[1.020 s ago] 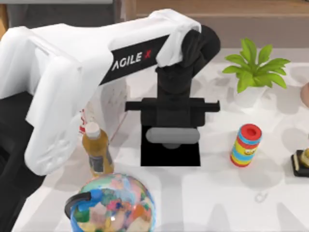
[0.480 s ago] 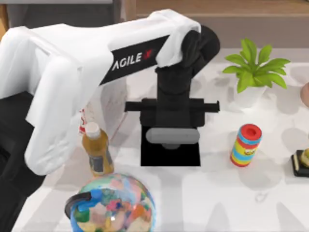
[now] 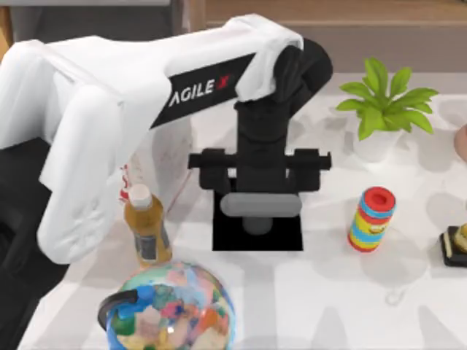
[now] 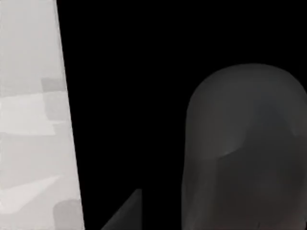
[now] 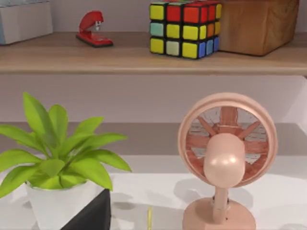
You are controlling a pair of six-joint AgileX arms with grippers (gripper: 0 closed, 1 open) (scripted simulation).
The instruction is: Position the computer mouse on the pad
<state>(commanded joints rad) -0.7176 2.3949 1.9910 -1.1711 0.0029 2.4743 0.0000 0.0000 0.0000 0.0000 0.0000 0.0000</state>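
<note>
While the left arm reaches across the table from the top view's left, its left gripper (image 3: 256, 191) hangs directly over the pad (image 3: 257, 240), fingers spread wide apart to either side. Nothing is pinched between them. Computer mouse (image 3: 256, 223) lies just below the claw, between the spread fingers and resting on the pad, around the pad's middle; only a small dark grey oval end shows past the grey cylinder on the wrist. Left wrist view confirms: domed grey top of the mouse (image 4: 244, 148) sits on the black pad (image 4: 124, 96), with pale tabletop (image 4: 33, 120) beyond the pad's edge.

Around the claw, top view:
- milk carton (image 3: 157, 157) to its left, mostly behind the white arm link
- juice bottle (image 3: 146, 226) to its left and nearer the camera, apart from the pad
- globe (image 3: 171, 306) nearer still, at the lower edge
- striped can (image 3: 372, 219) to its right, well apart from the pad
- potted plant (image 3: 383, 106) to its right and farther back

Right gripper: its fingers cannot be told. Right wrist view looks at the potted plant (image 5: 57, 163), a pink fan (image 5: 225, 158), and a shelf with a red stapler (image 5: 93, 28) and a colour cube (image 5: 184, 28)
</note>
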